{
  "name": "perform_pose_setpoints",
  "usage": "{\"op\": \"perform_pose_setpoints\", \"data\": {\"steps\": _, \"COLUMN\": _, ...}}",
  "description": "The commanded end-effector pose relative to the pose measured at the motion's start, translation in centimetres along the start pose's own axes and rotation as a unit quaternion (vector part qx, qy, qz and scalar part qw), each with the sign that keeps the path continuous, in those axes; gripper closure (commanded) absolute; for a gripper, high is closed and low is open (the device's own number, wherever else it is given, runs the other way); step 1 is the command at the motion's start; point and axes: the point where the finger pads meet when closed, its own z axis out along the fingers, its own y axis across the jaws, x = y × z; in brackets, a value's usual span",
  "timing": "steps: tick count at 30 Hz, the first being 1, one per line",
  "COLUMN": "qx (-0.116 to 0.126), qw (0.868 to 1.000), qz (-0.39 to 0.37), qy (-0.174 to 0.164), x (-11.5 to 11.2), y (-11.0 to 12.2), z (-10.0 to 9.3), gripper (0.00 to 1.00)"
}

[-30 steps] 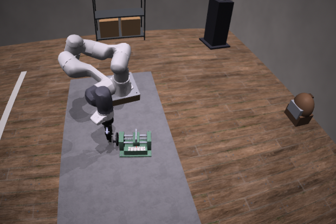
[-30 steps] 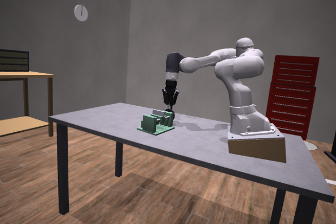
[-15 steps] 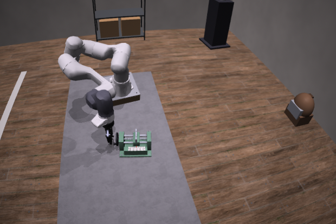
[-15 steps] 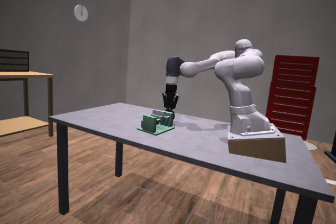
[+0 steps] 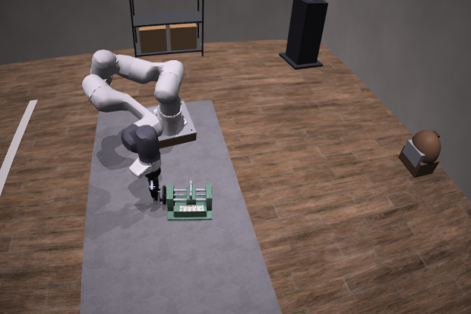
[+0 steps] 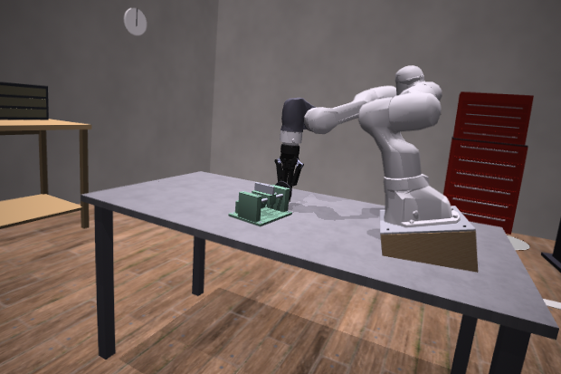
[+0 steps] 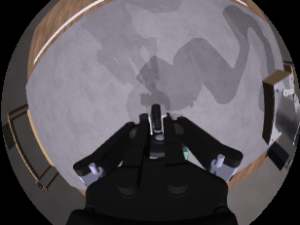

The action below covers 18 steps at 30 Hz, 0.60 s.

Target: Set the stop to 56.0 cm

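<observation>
Obs.: Green frame (image 5: pixel 208 198) (image 6: pixel 249 206) (image 7: pixel 186 154) stands upright on the tabletop (image 5: pixel 171 264) (image 6: pixel 181 196) (image 7: pixel 68 106). The stop (image 5: pixel 191 191) (image 6: pixel 263 187) sits about midway along its rods, above a white scale (image 5: pixel 191 209). Reading too small to make out; 56.0 cm unconfirmed.

Handwheel (image 5: pixel 164 195) (image 6: pixel 283 185) is at the frame's end, on the arm's side. Gripper (image 5: pixel 155 198) (image 6: pixel 289 199) (image 7: pixel 156 111) points down beside it, clenched on the dark knob (image 7: pixel 156 115).

Handling (est.): wheel probably light to turn but geared fine; stop should creep. Knob looks rigid, narrow, perhaps slick. Best hold is across its sides, mid-length, fingertips off the rim. It must be led round an arc; a straight pull could bind or slip.

Next: trim by small arcs, check pointer, open fingers squarely, lift away without nudging the wheel.
</observation>
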Motion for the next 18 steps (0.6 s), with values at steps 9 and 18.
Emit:
{"op": "perform_pose_setpoints", "data": {"steps": 9, "qx": -0.001, "qw": 1.000, "qz": 0.002, "qy": 0.000, "x": -0.1, "y": 1.6, "z": -0.2, "gripper": 0.96}}
{"op": "perform_pose_setpoints", "data": {"steps": 18, "qx": -0.001, "qw": 1.000, "qz": 0.002, "qy": 0.000, "x": -0.1, "y": 2.5, "z": -0.8, "gripper": 0.96}}
